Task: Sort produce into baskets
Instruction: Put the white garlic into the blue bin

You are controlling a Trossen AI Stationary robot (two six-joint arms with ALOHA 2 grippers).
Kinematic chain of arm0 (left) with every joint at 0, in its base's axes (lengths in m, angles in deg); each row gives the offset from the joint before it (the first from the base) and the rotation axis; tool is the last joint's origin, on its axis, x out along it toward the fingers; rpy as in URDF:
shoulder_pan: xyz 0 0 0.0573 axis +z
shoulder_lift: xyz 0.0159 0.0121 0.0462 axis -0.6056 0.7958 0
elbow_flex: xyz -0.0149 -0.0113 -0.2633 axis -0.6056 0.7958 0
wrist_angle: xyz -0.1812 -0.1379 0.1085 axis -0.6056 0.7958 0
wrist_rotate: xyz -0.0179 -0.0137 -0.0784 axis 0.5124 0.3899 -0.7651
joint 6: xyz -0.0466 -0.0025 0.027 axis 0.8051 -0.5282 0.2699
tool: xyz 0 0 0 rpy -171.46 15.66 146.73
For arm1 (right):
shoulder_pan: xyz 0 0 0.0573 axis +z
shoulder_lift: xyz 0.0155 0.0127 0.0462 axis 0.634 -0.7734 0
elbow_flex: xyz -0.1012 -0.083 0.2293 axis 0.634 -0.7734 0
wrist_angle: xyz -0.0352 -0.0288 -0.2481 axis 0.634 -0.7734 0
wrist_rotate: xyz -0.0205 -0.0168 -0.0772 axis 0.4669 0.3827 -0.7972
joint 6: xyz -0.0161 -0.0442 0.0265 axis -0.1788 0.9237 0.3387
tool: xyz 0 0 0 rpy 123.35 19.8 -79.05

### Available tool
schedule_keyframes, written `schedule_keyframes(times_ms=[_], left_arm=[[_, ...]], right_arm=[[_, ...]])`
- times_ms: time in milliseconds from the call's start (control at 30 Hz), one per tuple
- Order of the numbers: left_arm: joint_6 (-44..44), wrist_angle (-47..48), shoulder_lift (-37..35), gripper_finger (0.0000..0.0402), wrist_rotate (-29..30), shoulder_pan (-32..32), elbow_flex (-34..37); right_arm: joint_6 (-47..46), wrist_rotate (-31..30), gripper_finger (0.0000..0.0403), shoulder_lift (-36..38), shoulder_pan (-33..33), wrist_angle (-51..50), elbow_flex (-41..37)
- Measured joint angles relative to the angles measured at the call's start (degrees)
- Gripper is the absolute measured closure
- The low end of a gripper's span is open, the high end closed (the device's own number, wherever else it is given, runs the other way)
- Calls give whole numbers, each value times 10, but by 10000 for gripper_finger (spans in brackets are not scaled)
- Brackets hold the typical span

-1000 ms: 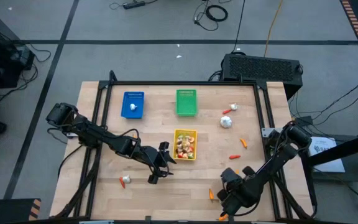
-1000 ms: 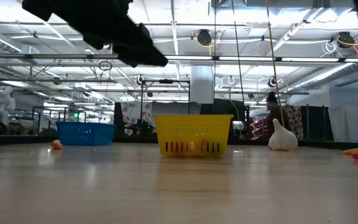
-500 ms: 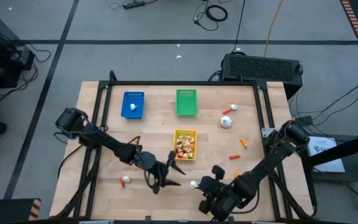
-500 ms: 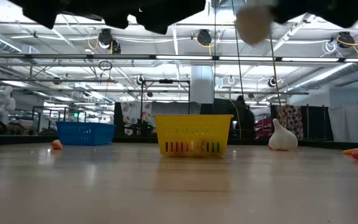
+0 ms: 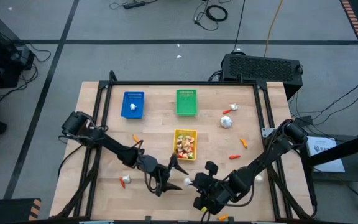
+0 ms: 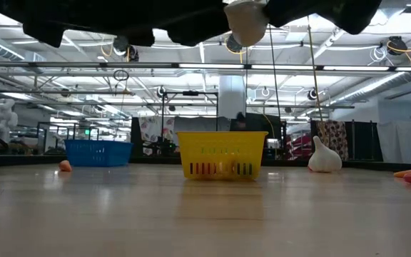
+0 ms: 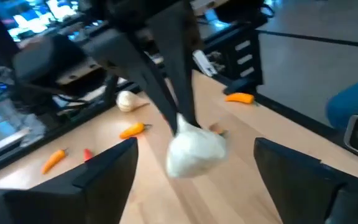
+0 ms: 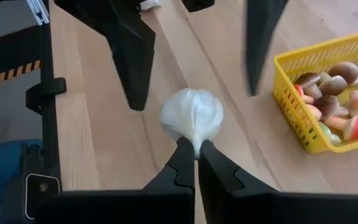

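Observation:
A white garlic-like bulb (image 8: 192, 115) hangs in the air over the near middle of the table, with my right gripper (image 8: 196, 154) shut on it. My left gripper (image 5: 171, 175) faces it from the table's left. Its open fingers (image 7: 107, 171) stand on either side of the bulb (image 7: 194, 149) without touching it. The yellow basket (image 5: 185, 134) holds mushrooms and other produce. The blue basket (image 5: 133, 96) holds one white bulb. The green basket (image 5: 186, 102) stands beside the blue one at the back. My right gripper pinches the bulb's narrow stem end (image 8: 197, 144) between its two fingertips. The fingers come from the table's right, slanting down. The round body sticks out beyond the fingertips, and the bulb (image 6: 247, 21) is lifted clear of the table.
Loose produce lies about: two white bulbs (image 5: 227, 122) at the back right, orange pieces (image 5: 243, 142) right of the yellow basket, one orange piece (image 5: 135, 137) left of it, a white-and-red piece (image 5: 124, 181) near the front left. Bare wood lies under the two grippers.
My right gripper has swung from the table's near right toward its left and risen a little, with its wrist turning; the white bulb has come along, clear of the table. My left gripper has gone toward the table's right and near edge, rolling, until its fingers flank the bulb.

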Motion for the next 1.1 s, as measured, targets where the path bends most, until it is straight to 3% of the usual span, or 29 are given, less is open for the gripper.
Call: schedule_keyframes(times_ms=[133, 367, 867, 1100], left_arm=[[0, -12, 0, 57, 34, 0, 0], [4, -4, 0, 57, 39, 3, 0], [5, -1, 0, 57, 67, 4, 0], [6, 1, 0, 99, 67, 4, 0]], right_arm=[[1, -3, 402, 0, -5, 0, 0], [21, -36, 402, 0, -15, 20, 0], [23, -37, 402, 0, -23, 22, 0], [23, -47, 402, 0, -23, 21, 0]])
